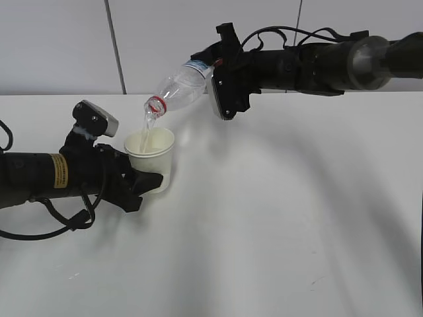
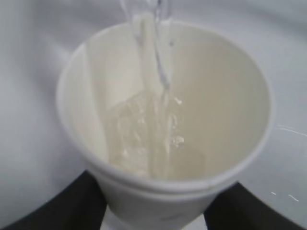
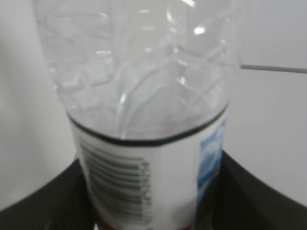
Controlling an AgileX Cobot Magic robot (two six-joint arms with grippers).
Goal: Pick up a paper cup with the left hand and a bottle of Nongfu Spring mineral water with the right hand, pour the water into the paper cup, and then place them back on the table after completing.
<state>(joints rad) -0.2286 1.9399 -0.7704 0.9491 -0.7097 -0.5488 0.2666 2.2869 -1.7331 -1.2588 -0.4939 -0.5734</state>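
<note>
My left gripper (image 1: 147,181) is shut on a white paper cup (image 1: 151,158) and holds it upright at the left of the white table (image 1: 277,218). In the left wrist view the cup (image 2: 225,96) fills the frame, with black fingers (image 2: 72,201) on both sides of its base. My right gripper (image 1: 219,82) is shut on a clear bottle (image 1: 182,84) with a white label and a red neck ring, tilted mouth-down over the cup. A stream of water (image 1: 147,129) falls into the cup and pools inside (image 2: 153,139). The right wrist view shows the bottle (image 3: 144,120) close up, between the fingers.
A pale wall with a thin vertical seam (image 1: 115,46) stands behind the table. Black cables (image 1: 59,224) hang from the left arm onto the tabletop.
</note>
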